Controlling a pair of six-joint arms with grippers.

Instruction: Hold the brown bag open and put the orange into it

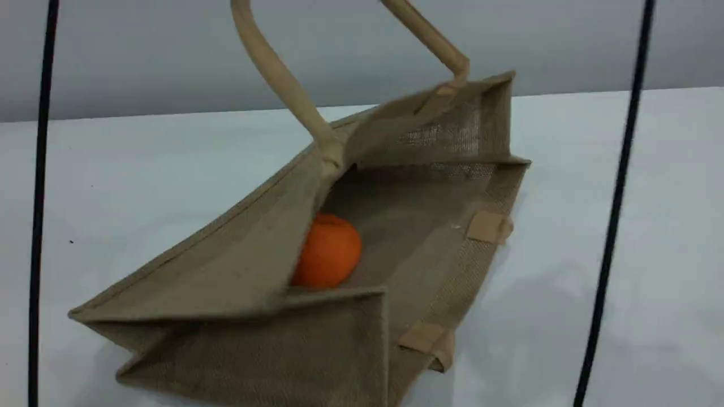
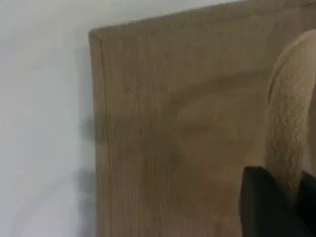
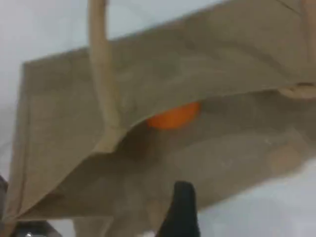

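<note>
The brown bag [image 1: 237, 277] lies on its side on the white table, its mouth held open toward the right. One beige handle [image 1: 283, 79] is pulled taut up out of the scene view and lifts the bag's upper side. In the left wrist view that handle [image 2: 289, 123] runs down between the dark fingers of my left gripper [image 2: 294, 207], which is shut on it. The orange [image 1: 329, 250] rests inside the bag on its lower panel, also seen as the orange [image 3: 174, 116] under the raised edge. My right gripper [image 3: 182, 202] hovers outside the mouth, open, holding nothing.
Two black cables hang down in the scene view, one at the far left [image 1: 38, 198] and one at the right [image 1: 616, 198]. The white table [image 1: 622, 294] stretches around the bag, with a grey wall behind. The bag's second handle [image 1: 432, 347] lies folded under its front edge.
</note>
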